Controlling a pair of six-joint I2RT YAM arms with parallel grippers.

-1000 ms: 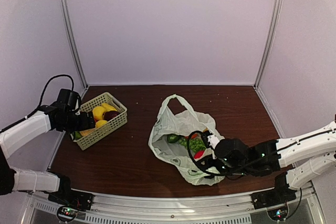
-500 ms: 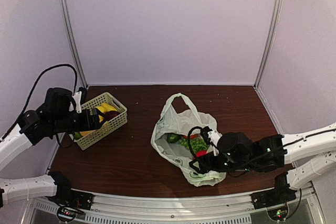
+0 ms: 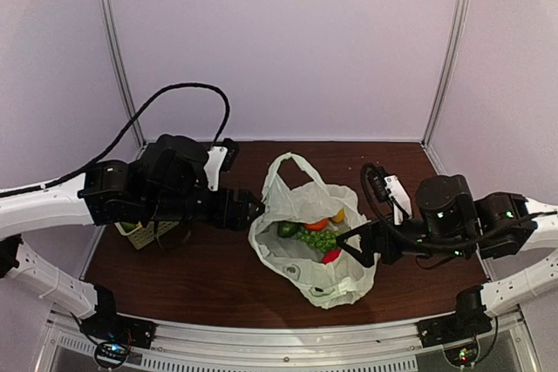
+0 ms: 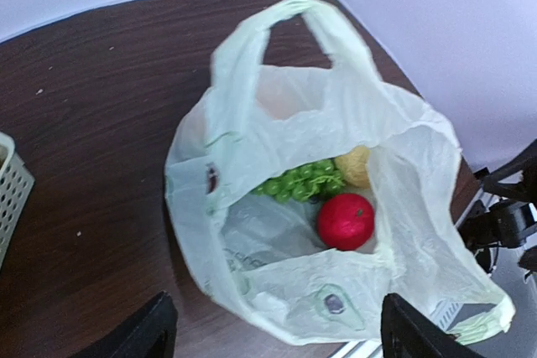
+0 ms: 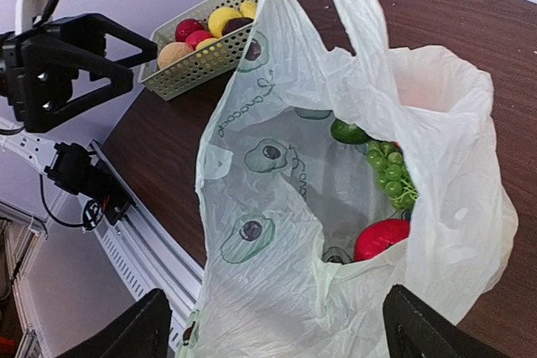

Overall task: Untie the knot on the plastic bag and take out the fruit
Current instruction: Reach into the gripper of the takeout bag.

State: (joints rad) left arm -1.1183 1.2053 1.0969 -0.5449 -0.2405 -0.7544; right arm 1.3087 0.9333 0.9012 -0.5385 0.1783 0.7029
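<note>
The plastic bag [image 3: 301,272] lies mid-table with its mouth open and one loop handle [image 3: 292,165] standing up. No knot shows. Fruit lies inside: green grapes [image 4: 302,180], a red piece [image 4: 345,220], a yellowish one [image 4: 356,165], and an orange one [image 3: 316,224]. A dark green avocado [image 5: 348,132] lies there too. My left gripper [image 3: 250,209] hangs open at the bag's left side, and the bag [image 4: 252,123] fills the space ahead of it [image 4: 277,333]. My right gripper [image 3: 353,246] is open at the bag's right rim, holding nothing [image 5: 281,329].
The pale green slotted basket [image 5: 210,56] holds several yellow, red and peach fruits at the table's left; in the top view my left arm covers most of the basket [image 3: 139,234]. The table's front metal rail [image 3: 288,350] runs just below the bag.
My left arm has swung from the basket across to the bag's left side. My right gripper has opened and drawn back to the right from the bag's near rim.
</note>
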